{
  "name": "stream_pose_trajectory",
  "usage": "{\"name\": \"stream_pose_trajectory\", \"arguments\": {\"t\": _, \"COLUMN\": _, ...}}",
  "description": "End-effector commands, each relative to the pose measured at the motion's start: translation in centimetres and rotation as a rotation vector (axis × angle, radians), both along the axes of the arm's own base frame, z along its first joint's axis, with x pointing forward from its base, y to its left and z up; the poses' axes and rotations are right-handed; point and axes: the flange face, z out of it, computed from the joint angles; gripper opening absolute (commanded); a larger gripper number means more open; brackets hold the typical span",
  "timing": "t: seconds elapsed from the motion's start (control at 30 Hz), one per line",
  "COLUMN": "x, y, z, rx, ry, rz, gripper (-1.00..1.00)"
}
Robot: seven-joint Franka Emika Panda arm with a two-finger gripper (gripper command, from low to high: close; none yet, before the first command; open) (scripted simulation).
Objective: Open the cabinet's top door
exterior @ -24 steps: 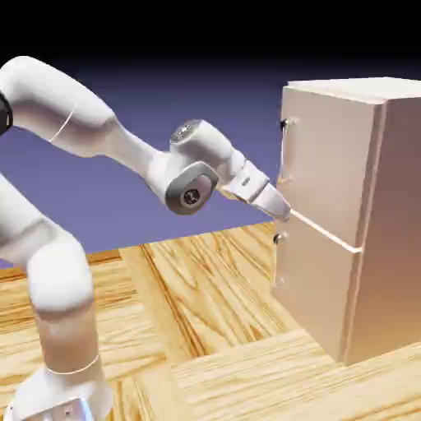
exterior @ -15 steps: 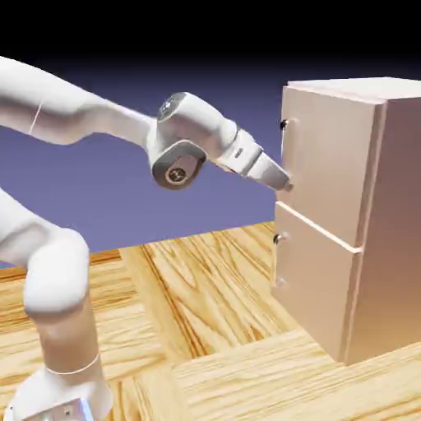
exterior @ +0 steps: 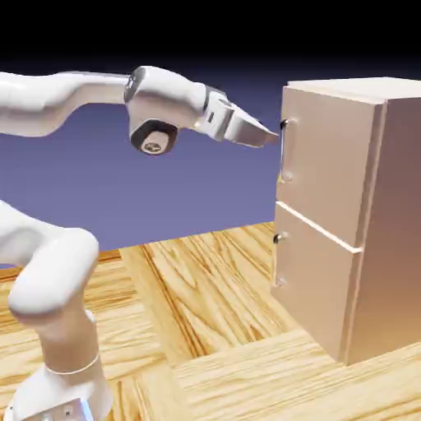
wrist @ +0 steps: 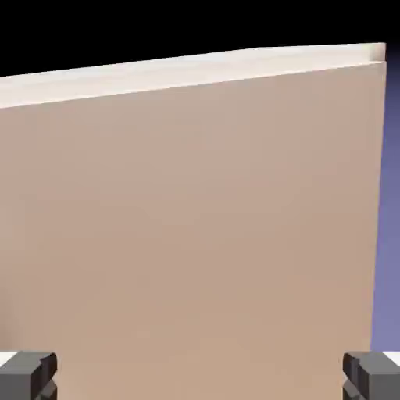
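Two doors front the cabinet, which stands on the wooden table at the right of the exterior view: the top door, the taller panel, sits above a shorter lower door, and both look shut, flush with the cabinet's front. A vertical grey handle runs along the top door's left edge, and a smaller handle sits at the same edge of the lower door. The white arm rises from the lower left and stretches level toward the cabinet, with the end effector pointing right at the upper part of the top door's handle. Its tip lies just beside the handle's top end; whether it touches cannot be told from this angle, and how far apart the fingers stand does not show here either. In the hand view, the beige door panel fills nearly the whole picture, with its pale top edge near the top and a strip of blue-violet backdrop down the right side. The two grey fingertips sit at the bottom corners, spread as wide as the picture allows, with only the flat door panel showing between them; the end effector holds nothing.
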Motion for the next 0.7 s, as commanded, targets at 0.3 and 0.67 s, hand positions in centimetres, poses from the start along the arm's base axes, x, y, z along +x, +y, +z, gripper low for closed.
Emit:
{"name": "stream_pose_trajectory", "arguments": {"t": 0.3, "x": -0.3, "y": 4.7, "z": 0.1, "rx": -0.02, "ry": -0.139, "rz": 0.003, "gripper": 0.0}}
{"name": "stream_pose_trajectory", "arguments": {"t": 0.67, "x": 2.3, "y": 9.7, "z": -4.0, "rx": -0.072, "ry": -0.248, "rz": 0.022, "gripper": 0.0}}
